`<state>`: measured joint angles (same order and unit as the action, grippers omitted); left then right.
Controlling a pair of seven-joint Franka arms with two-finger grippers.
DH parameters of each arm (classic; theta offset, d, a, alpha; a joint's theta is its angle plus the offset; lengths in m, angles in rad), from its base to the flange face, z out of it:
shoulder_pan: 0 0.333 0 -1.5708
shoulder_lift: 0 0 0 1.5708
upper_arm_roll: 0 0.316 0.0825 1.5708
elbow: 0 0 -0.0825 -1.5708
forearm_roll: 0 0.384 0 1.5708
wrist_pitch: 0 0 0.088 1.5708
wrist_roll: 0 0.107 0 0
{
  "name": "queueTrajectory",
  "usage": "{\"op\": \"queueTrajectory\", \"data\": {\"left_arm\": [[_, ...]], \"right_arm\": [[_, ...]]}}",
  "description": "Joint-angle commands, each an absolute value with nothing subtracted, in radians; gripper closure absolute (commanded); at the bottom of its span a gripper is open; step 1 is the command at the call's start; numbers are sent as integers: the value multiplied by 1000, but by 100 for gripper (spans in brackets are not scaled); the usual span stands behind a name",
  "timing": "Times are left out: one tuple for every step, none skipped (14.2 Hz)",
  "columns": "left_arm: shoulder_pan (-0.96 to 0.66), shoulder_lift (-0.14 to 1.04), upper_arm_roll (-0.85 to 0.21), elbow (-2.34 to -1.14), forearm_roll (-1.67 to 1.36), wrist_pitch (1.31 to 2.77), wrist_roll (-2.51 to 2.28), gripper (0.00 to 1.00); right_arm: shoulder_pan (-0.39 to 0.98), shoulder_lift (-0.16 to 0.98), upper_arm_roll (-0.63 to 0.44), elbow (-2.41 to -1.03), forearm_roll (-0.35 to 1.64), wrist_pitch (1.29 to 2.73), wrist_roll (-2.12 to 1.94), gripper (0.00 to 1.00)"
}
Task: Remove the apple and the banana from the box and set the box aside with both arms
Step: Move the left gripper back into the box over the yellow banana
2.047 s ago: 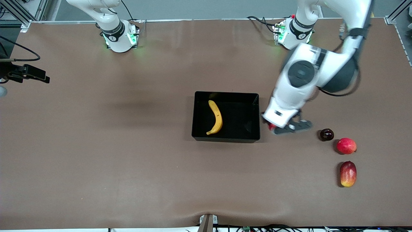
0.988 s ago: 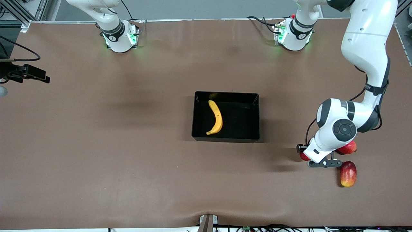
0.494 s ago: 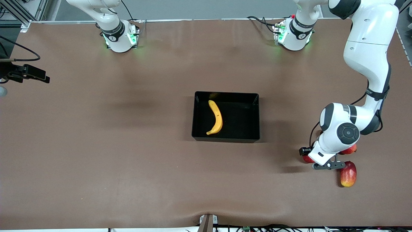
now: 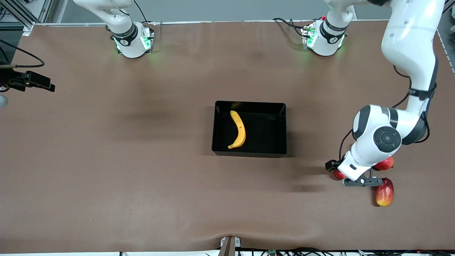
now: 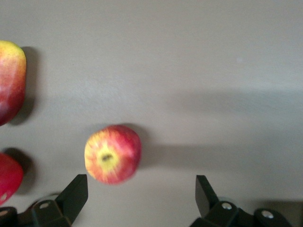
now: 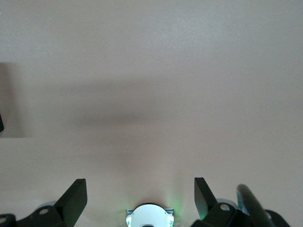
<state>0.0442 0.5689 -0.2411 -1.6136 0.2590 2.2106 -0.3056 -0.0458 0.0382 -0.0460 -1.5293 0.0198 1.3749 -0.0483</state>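
Note:
The yellow banana [image 4: 239,129] lies in the black box [image 4: 282,128] at the table's middle. The small red apple with yellow streaks [image 5: 112,160] lies on the table at the left arm's end; in the front view it [image 4: 336,174] peeks out from under the hand. My left gripper [image 4: 346,173] hovers over it, open and empty [image 5: 140,190]; the apple sits off-centre, close to one fingertip [image 5: 75,189]. My right gripper [image 6: 139,194] is open and empty, held high over bare table near its own base, at the left edge of the front view.
A plain red round fruit [image 4: 384,163] and a red-yellow mango [image 4: 384,192] lie close beside the left hand; both show at the edge of the left wrist view, the fruit [image 5: 8,177] and the mango [image 5: 10,80]. The black thing at the right arm's end is my right gripper.
The left arm swung from beside the box to the fruits at its end of the table, the small apple going with it. In the last half second the hand shifted slightly.

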Motion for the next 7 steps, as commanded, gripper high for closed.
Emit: {"op": "queueTrajectory", "data": {"left_arm": [[41,500,-326,-1632,273,2131,-406,0],[40,492,-368,-1631,273,2116,-470,0],[40,489,-414,-1629,276,2102,-533,0],[37,489,-467,-1629,281,2094,-585,0],[22,495,-515,-1631,287,2094,-636,0],[-24,500,-528,-1631,290,2094,-700,0],[-84,509,-526,-1629,301,2094,-754,0]], "right_arm": [[-66,43,-31,-1517,20,1365,-44,0],[-64,43,-32,-1517,20,1365,-44,0],[-66,43,-31,-1517,20,1365,-44,0],[-67,44,-32,-1517,20,1365,-44,0],[-67,44,-32,-1517,20,1365,-44,0],[-67,44,-31,-1517,20,1365,-44,0],[-69,44,-32,-1517,20,1365,-44,0]]}}
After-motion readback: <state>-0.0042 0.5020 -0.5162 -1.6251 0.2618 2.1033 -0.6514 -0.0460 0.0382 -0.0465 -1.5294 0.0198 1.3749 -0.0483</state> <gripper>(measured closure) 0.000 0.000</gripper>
